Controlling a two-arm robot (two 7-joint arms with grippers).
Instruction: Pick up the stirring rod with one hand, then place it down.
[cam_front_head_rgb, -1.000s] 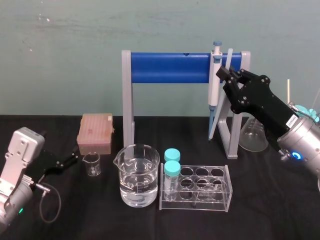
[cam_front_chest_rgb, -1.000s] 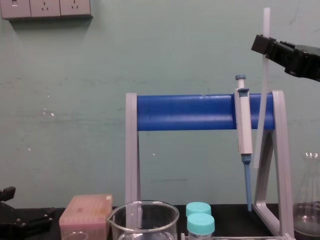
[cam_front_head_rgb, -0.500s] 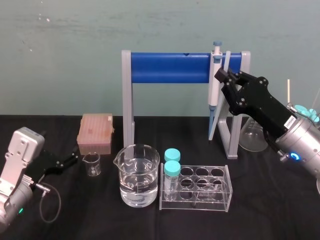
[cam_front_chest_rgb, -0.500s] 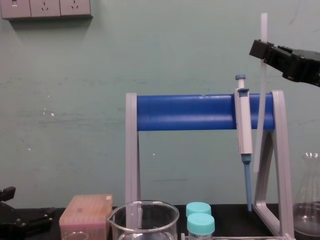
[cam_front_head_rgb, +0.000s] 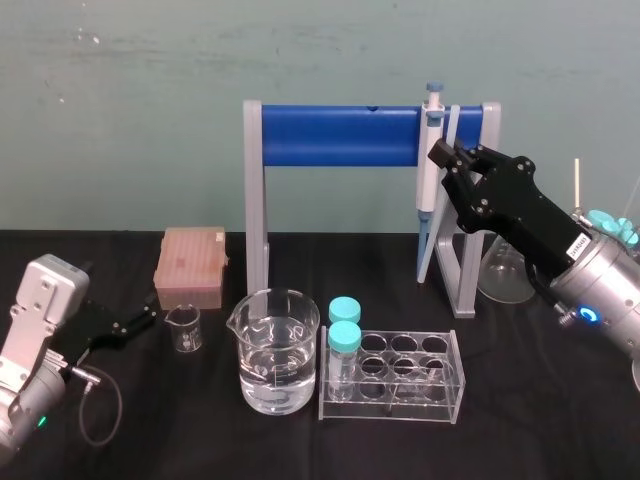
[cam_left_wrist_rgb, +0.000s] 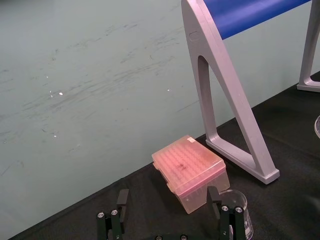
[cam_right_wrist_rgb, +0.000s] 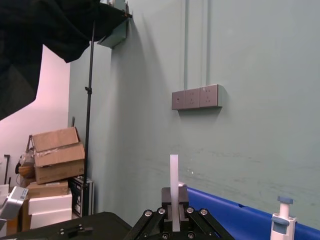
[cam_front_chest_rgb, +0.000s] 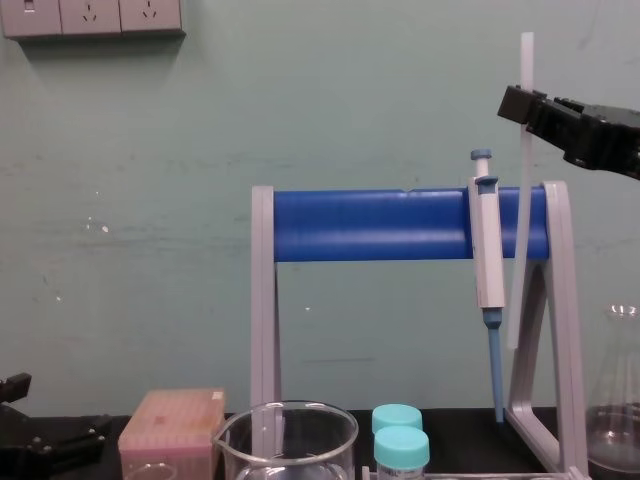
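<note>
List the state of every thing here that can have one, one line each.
stirring rod, held upright beside the pipette
right gripper, shut on the stirring rod
left gripper, open, parked low at the left
pipette, hanging on the blue bar
large beaker, part-filled with clear liquid
two tubes, capped, standing in the rack
tip box, lid closed

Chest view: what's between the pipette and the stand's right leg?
In the chest view the stirring rod, clamped near its top by the right gripper, hangs between the pipette and the stand's right leg. Left gripper sits parked, low left.
</note>
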